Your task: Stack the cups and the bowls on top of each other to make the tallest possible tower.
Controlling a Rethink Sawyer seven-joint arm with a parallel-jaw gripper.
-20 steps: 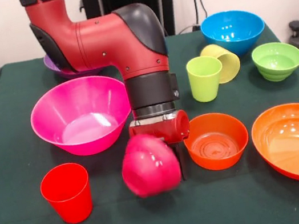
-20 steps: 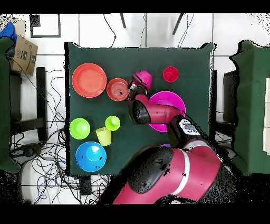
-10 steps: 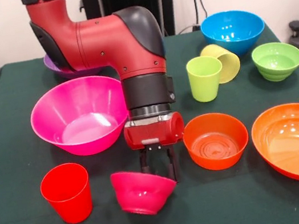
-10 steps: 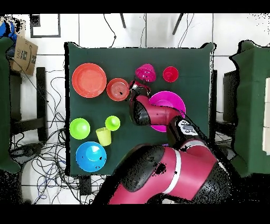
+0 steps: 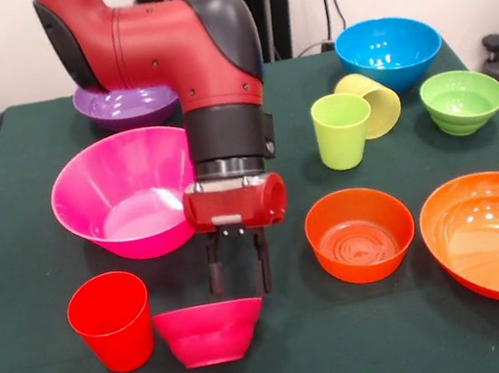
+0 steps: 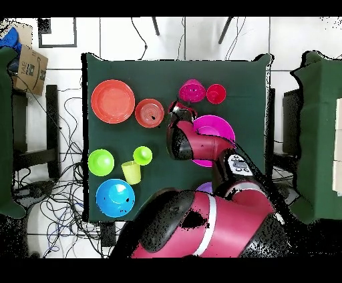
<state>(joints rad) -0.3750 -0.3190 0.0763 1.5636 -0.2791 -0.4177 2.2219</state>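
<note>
My gripper [image 5: 238, 268] hangs open and empty just behind the small magenta bowl [image 5: 210, 331], which stands upright on the table next to the red cup [image 5: 111, 322]. In the overhead view the magenta bowl [image 6: 192, 91] sits beside the red cup [image 6: 216, 93], with the gripper [image 6: 178, 109] close by. The large pink bowl [image 5: 125, 194] is behind the arm and the purple bowl [image 5: 124, 105] farther back. The small orange bowl [image 5: 360, 233], large orange bowl [image 5: 495, 235], blue bowl [image 5: 389, 51] and ribbed green bowl [image 5: 462, 99] each stand alone; the tipped pale yellow cup lies against the lime green cup.
The dark green table [image 5: 356, 351] carries everything. A cardboard box [image 6: 30, 67] and cables [image 6: 67, 193] lie on the floor beside it in the overhead view.
The magenta bowl was tilted at the gripper's fingers; it has been let go and now rests upright beside the red cup. The gripper shifted left in the front view and rose a little.
</note>
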